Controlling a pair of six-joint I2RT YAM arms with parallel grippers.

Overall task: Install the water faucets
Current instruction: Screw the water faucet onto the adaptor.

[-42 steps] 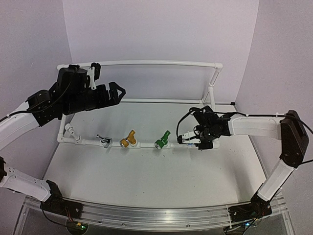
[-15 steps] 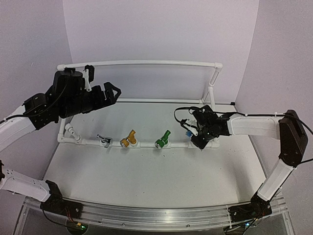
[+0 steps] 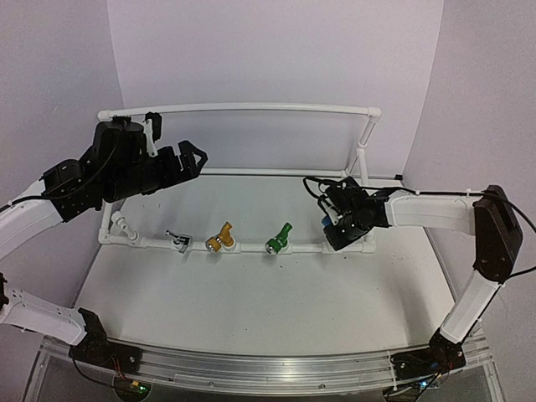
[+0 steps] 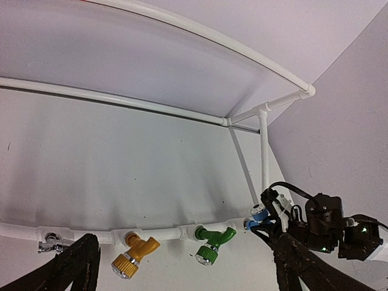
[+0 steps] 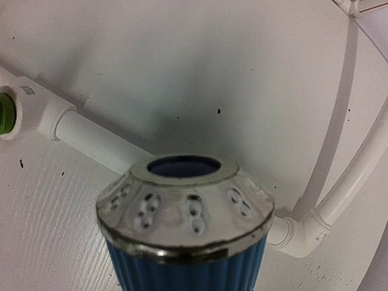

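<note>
blue faucet is pinched in the right gripper, its long axis running along the gripper and its knob facing the wrist camera. it hangs just above the front pipe, between the green faucet and the corner elbow, where its seat likely lies. left gripper hangs spread wide, well apart.

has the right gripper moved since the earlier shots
Yes. The right gripper, shut on the blue faucet, has twisted and shifted up the top view, from level with the front pipe to just behind it.
</note>
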